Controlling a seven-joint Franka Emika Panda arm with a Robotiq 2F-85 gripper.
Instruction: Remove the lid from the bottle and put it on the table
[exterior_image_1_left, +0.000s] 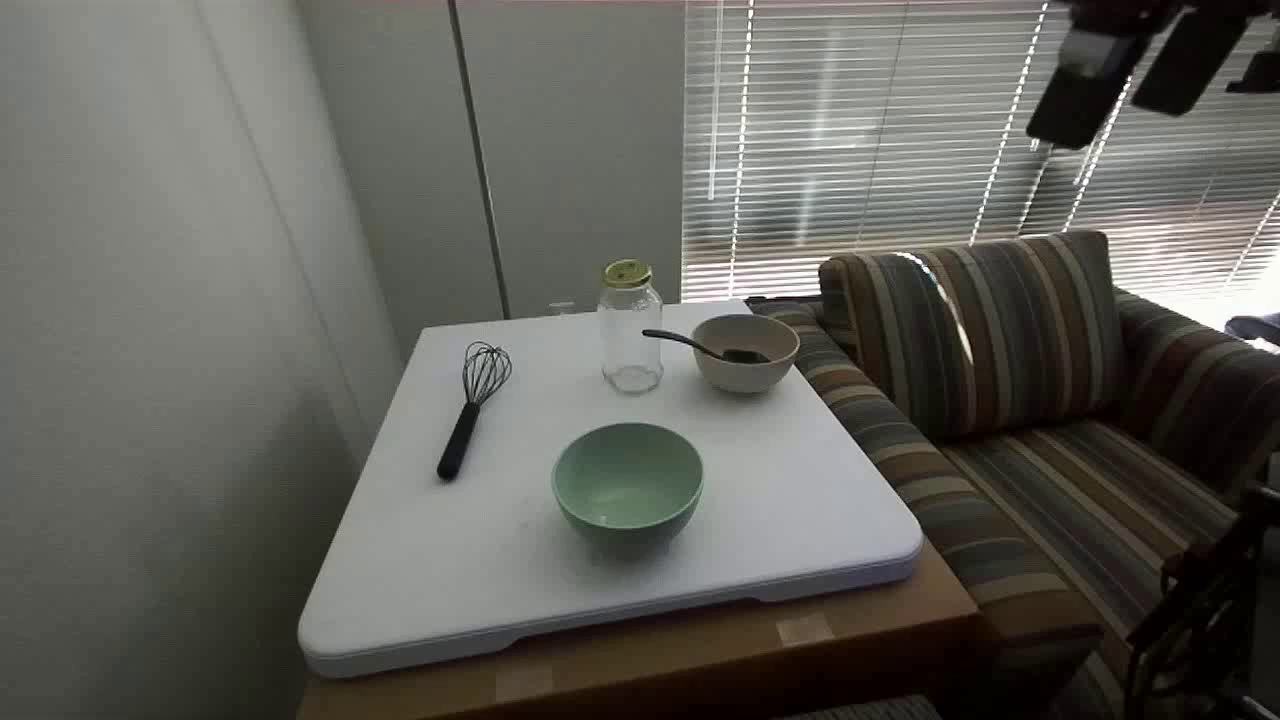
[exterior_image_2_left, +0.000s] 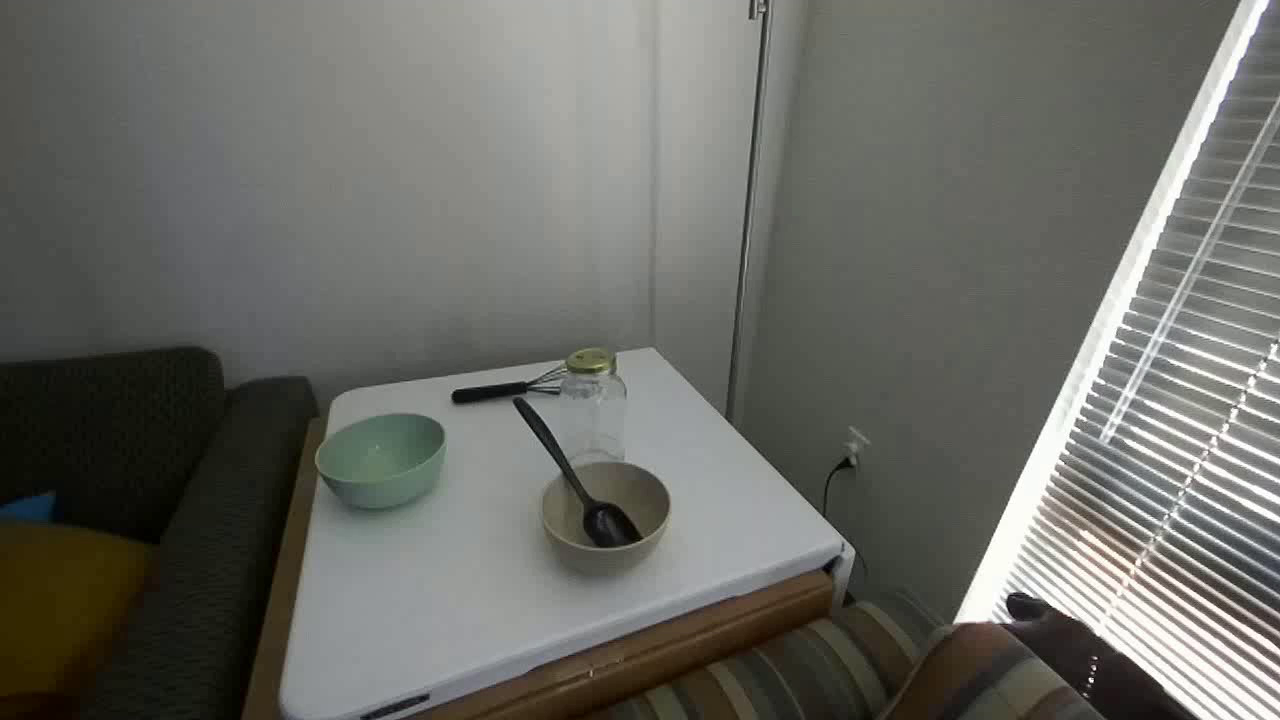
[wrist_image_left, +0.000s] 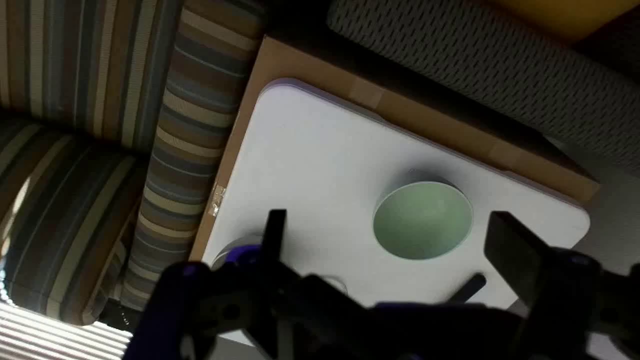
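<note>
The clear glass bottle (exterior_image_1_left: 632, 340) stands upright at the back of the white table (exterior_image_1_left: 400, 590), and it also shows in an exterior view (exterior_image_2_left: 597, 415). The yellowish-green lid (exterior_image_1_left: 627, 273) sits on the bottle's mouth, and it shows in an exterior view too (exterior_image_2_left: 591, 361). My gripper (exterior_image_1_left: 1115, 118) is high up, apart from the bottle and off to the side. In the wrist view the gripper (wrist_image_left: 389, 217) has its fingers wide apart with nothing held. There a faint curved glass edge shows beside a finger; the lid is hidden.
A green bowl (exterior_image_1_left: 628, 480) stands near the table's front. A beige bowl (exterior_image_1_left: 746, 355) holding a black spoon (exterior_image_2_left: 565, 455) stands close beside the bottle. A black whisk (exterior_image_1_left: 462, 440) lies on the table. A striped armchair (exterior_image_1_left: 1000, 340) adjoins the table, with walls behind.
</note>
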